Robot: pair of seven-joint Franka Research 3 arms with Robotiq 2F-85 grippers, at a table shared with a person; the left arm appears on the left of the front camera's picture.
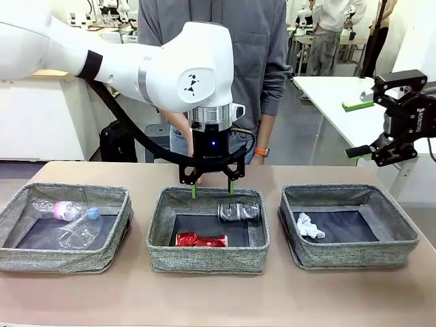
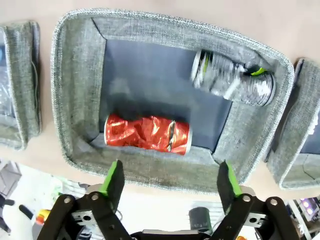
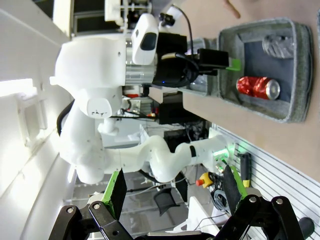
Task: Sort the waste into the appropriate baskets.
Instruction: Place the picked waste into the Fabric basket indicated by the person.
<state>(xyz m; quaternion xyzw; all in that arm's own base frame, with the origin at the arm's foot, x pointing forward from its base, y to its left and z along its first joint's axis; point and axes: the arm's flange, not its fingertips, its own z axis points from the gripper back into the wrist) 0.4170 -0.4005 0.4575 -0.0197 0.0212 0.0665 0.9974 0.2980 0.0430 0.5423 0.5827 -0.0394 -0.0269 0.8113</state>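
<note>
Two cans lie in the middle basket (image 1: 158,240): dark printed can (image 1: 239,212) far right, crushed red can (image 1: 201,240) near; light, dented, I'd grasp mid-body; left gripper (image 1: 212,188) spread empty above; right gripper (image 1: 365,127) likewise unclenched.

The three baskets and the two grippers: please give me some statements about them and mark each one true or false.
1. The crushed red can lies in the middle basket. True.
2. The dark printed can lies in the right basket. False: it shares the middle basket with the red can.
3. The left gripper is open above the middle basket. True.
4. The paper wad is in the left basket. False: it lies in the right basket.
5. The right gripper holds a bottle. False: it is open and holds nothing.
</note>
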